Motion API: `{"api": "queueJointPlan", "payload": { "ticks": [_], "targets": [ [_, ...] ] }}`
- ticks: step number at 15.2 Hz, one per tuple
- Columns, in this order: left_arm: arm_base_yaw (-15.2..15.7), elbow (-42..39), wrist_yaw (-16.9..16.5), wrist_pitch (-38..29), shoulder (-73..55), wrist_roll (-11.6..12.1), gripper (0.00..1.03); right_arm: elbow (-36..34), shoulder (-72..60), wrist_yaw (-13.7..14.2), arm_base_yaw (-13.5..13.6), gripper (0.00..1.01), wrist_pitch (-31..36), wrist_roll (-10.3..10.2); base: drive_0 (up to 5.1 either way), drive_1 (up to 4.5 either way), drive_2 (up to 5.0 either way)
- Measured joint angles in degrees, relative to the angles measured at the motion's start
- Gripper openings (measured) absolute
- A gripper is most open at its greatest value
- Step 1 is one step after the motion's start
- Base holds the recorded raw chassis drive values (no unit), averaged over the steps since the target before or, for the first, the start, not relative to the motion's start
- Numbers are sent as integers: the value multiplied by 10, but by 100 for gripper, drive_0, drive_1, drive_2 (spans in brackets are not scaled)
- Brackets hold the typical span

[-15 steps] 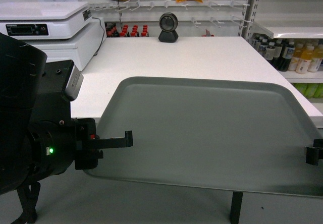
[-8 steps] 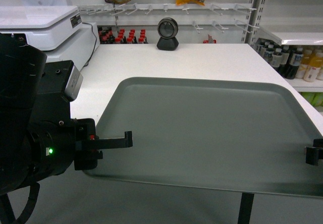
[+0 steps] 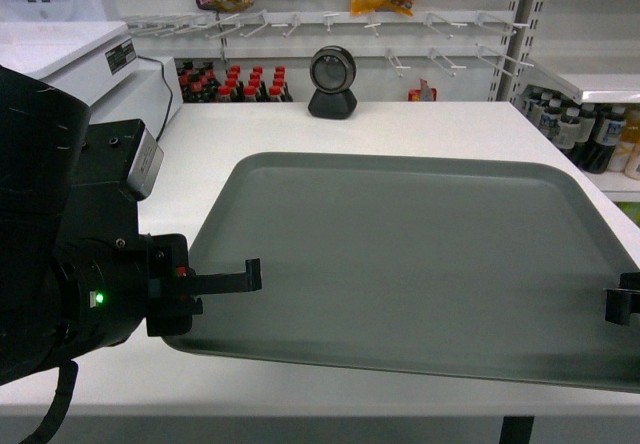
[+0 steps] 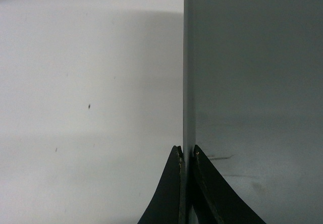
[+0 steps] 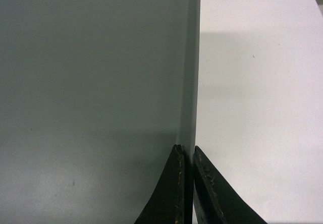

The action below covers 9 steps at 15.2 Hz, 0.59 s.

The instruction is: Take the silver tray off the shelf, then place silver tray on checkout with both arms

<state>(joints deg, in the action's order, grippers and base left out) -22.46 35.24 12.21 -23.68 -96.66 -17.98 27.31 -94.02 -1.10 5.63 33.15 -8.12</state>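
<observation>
The silver tray (image 3: 410, 254) is a large flat grey-green rectangle held level over the white checkout (image 3: 400, 124); I cannot tell whether it touches the counter. My left gripper (image 3: 245, 276) is shut on the tray's left rim. My right gripper (image 3: 622, 307) is shut on its right rim at the edge of the head view. In the left wrist view the fingers of the gripper (image 4: 186, 153) pinch the rim of the tray (image 4: 252, 82), with counter (image 4: 91, 82) beside it. In the right wrist view the gripper (image 5: 186, 151) clamps the tray (image 5: 91, 82) next to the counter (image 5: 257, 108).
A round black scanner (image 3: 330, 82) stands at the back of the counter. A white register (image 3: 90, 59) sits at the back left. A white store shelf (image 3: 600, 84) with bottles stands at the right. Hooks with snack bags hang on the rear wall.
The view has closed in on the checkout: the counter now lies under the whole tray, where its near edge overhung the floor before. Both grippers keep their hold on the rims.
</observation>
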Motion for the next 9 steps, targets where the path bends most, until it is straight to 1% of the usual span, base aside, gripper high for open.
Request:
{"api": "queueJointPlan", "payload": {
  "ticks": [7,9],
  "targets": [
    [0,0,-1,0,0,0,2,0,0,-2,0,3,-1,0,-10,422,-442],
    [1,3,2,8,-3,-1,2,1,0,-2,0,3,-1,0,0,0,0]
  ]
}}
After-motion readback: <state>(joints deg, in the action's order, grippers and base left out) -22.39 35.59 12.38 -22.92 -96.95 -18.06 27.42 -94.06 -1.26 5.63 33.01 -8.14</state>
